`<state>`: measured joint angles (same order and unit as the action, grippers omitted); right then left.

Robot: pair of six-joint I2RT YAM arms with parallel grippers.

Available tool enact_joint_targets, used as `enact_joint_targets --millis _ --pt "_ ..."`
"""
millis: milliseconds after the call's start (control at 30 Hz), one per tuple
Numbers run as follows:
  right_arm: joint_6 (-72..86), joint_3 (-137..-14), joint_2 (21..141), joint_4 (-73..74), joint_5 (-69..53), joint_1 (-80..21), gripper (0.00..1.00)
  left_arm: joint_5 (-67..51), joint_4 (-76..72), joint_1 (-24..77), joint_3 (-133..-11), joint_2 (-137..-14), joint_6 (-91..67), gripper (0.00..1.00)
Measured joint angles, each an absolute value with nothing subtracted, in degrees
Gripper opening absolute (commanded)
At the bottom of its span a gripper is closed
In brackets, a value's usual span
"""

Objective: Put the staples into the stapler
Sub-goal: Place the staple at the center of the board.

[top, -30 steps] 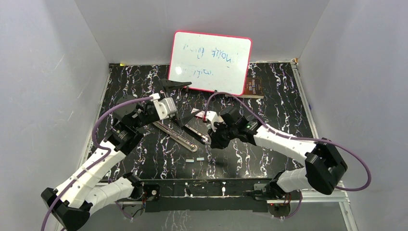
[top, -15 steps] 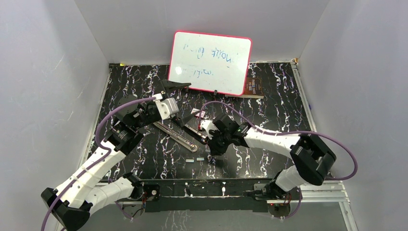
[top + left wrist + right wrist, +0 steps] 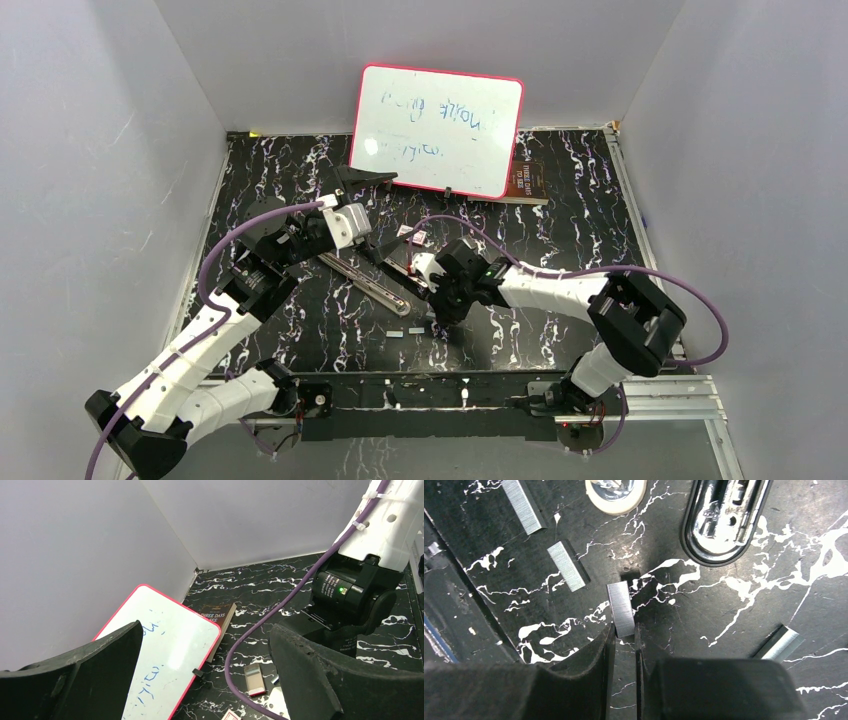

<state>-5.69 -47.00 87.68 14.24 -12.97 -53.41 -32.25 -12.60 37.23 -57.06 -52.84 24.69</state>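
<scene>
The right hand [image 3: 625,632] is nearly closed, pinching one end of a staple strip [image 3: 620,607]. Three more strips [image 3: 568,566] lie loose on the table [image 3: 724,610]. Beyond, the stapler [image 3: 375,288] lies hinged open, its shiny rail showing. The left hand [image 3: 205,680] gapes wide and empty high above the table.

Soft, even light, faint shadows. Glare spots on the whiteboard [image 3: 437,130], upper centre, and stapler [image 3: 724,520] chrome, upper right.
</scene>
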Motion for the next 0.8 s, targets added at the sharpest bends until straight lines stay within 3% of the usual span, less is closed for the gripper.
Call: enact_joint_targets --millis 567,800 --pt "-5.3 -47.0 88.6 13.5 -4.8 -56.7 0.22 -32.4 -12.8 37.2 -57.1 -52.8 24.4 0.98" --pt "-5.4 -47.1 89.4 13.4 -2.5 -57.9 0.32 -32.7 -12.8 37.2 -57.1 -52.8 24.4 0.98"
